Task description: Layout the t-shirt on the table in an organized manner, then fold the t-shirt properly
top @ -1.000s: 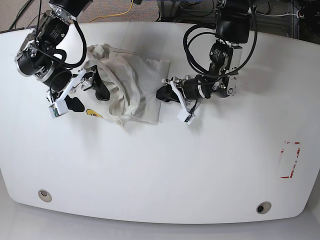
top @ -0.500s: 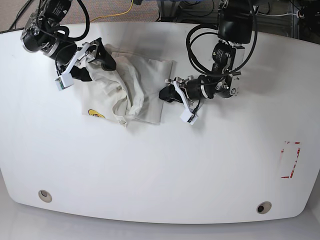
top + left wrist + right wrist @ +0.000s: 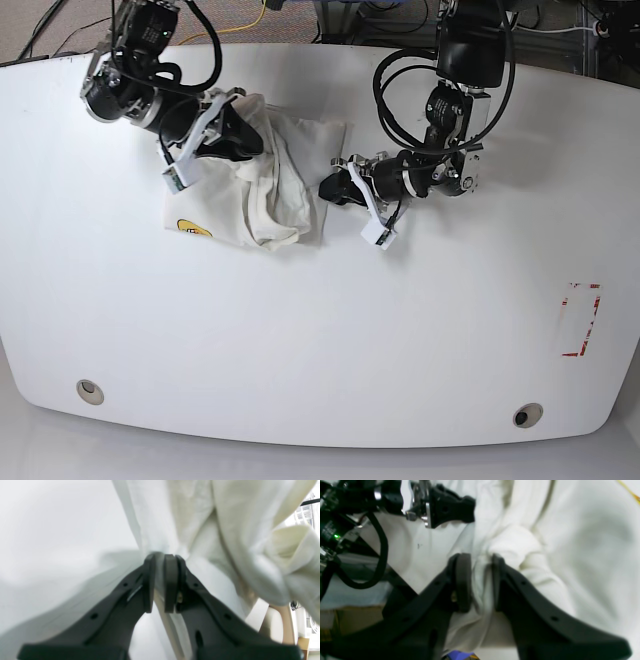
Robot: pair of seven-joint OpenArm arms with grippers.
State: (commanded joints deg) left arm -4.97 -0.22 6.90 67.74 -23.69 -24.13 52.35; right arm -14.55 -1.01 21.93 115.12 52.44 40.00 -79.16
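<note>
Your right end effector (image 3: 232,140) pinches the shirt (image 3: 262,185) at its far edge, your left end effector (image 3: 332,190) clamps the opposite hem, so the bunched cloth lies between them.

The t-shirt (image 3: 270,185) is off-white — a spot of orange-yellow print (edged in black) shows at its lower left corner. The table (image 3: 320,330) is glossy white, with a red-outlined mark (image 3: 578,320) — and both grippers' fingers (image 3: 148,585) are matte black.
</note>
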